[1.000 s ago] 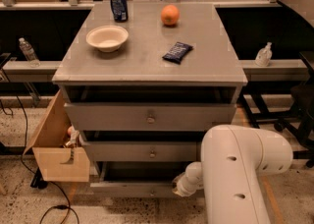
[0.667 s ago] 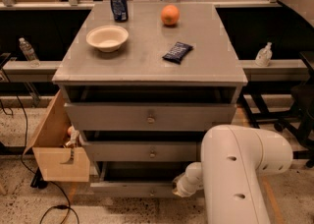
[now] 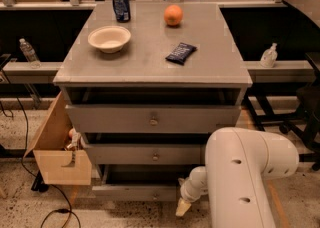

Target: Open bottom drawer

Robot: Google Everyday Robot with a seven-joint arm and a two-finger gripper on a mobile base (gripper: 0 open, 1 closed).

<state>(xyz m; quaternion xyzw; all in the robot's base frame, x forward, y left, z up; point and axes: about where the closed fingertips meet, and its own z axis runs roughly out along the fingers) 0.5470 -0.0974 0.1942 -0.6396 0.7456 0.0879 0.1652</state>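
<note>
Nearest the camera, the bulky white robot arm (image 3: 245,172) fills the space at the lower right of the grey wooden three-drawer cabinet (image 3: 220,72). Its gripper (image 3: 183,207), a pale jointed wrist ending in a tan tip, hangs low against the cabinet's front, just at the right end of the bottom drawer (image 3: 135,192); the gripper is fully open. That bottom drawer, a grey wooden drawer with the narrowest front panel and a small centre knob, sits lowest in the cabinet, its front standing slightly forward with a dark gap above it. Directly above it lies the mid-sized grey drawer front (image 3: 145,154), and above that the tallest grey drawer front (image 3: 150,118), each with a centre knob. An open brown cardboard box (image 3: 57,147) leans against the cabinet's left side. On the cabinet's top, a dark blue flat packet (image 3: 180,52) lies right of centre, a cream round bowl (image 3: 109,38) left of it, and farther back a blue drinks can (image 3: 120,4) and an orange fruit (image 3: 173,15). A clear plastic bottle (image 3: 28,52) stands on a ledge left of the cabinet, a small pump bottle (image 3: 269,55) on a ledge to its right.
</note>
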